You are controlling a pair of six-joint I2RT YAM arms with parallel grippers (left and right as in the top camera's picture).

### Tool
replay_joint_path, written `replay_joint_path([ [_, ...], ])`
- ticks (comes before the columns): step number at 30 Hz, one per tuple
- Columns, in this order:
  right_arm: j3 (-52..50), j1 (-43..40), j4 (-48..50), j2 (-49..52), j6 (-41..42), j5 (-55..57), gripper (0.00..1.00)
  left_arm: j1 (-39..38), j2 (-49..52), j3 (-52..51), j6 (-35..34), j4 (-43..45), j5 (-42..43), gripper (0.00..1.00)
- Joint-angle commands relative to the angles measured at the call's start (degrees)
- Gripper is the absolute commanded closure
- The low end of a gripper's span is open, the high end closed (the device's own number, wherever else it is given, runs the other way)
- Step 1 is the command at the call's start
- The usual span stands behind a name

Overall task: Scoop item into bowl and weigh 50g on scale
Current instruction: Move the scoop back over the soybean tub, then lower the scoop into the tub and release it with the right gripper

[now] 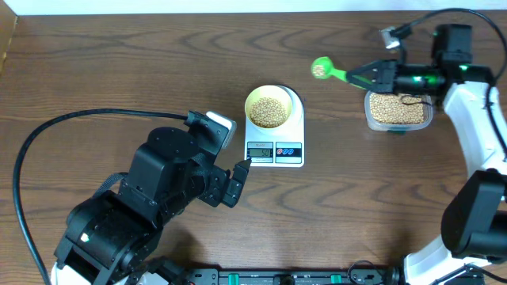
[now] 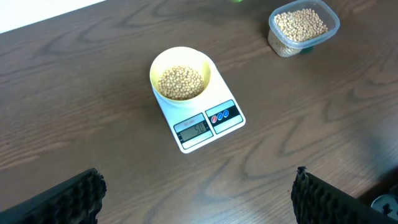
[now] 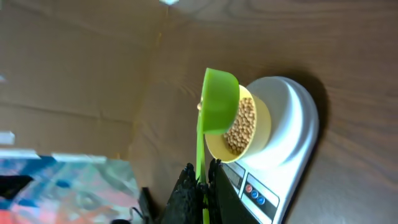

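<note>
My right jaws clench the handle of a green plastic scoop (image 1: 321,68), whose long axis runs straight ahead. The small pale yellow bowl (image 1: 249,101) of tan beans (image 1: 268,112) sits on the flat white scale (image 1: 296,111), beyond the cup and off-axis. My left jaws hang released, with the scale just ahead.

I'm looking at a dark wood-grain table (image 1: 119,71), smooth with a faint sheen. The scale (image 2: 171,121) is glossy white plastic, and the bowl (image 2: 181,51) is smooth pale yellow plastic. The beans (image 2: 180,82) look matt. In the upper right of the frame, the tub (image 2: 334,25) is clear plastic. The scoop (image 3: 219,102) is shiny green plastic. The pads (image 2: 68,199) of my left gripper (image 2: 199,176) are black and ridged.
</note>
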Motion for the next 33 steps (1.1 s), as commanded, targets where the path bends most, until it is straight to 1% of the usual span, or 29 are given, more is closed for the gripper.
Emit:
replay_joint_path([
  [1,1.16,-4.39,-2.23,-0.57,-0.59,-3.45,0.99,0.17,-0.09,0.63,-0.04,0.07,-0.15,0.02],
  [7,1.16,-12.31,-7.58,-0.57,-1.73,1.16,0.99,0.17,-0.09,0.63,-0.04,0.07,-0.15,0.02],
  [13,1.16,-16.92,-10.93,-0.57,-2.10,13.18,0.99,0.17,-0.09,0.63,-0.02,0.07,-0.15,0.02],
  [21,1.16,-16.61,-13.70,-0.57,-1.77,27.65,0.99,0.17,-0.09,0.63,-0.04,0.07,-0.15,0.02],
  [27,1.16,-15.52,-11.67,-0.57,-0.35,37.51,0.99,0.17,-0.09,0.63,-0.04,0.07,-0.15,0.02],
  [32,1.16,-15.47,-9.38,-0.57,-0.35,38.03,0.99,0.17,-0.09,0.63,-0.04,0.07,-0.15,0.02],
  [33,1.16,-15.13,-8.96,-0.57,-0.35,39.82,0.99,0.17,-0.09,0.63,-0.04,0.07,-0.15,0.02],
])
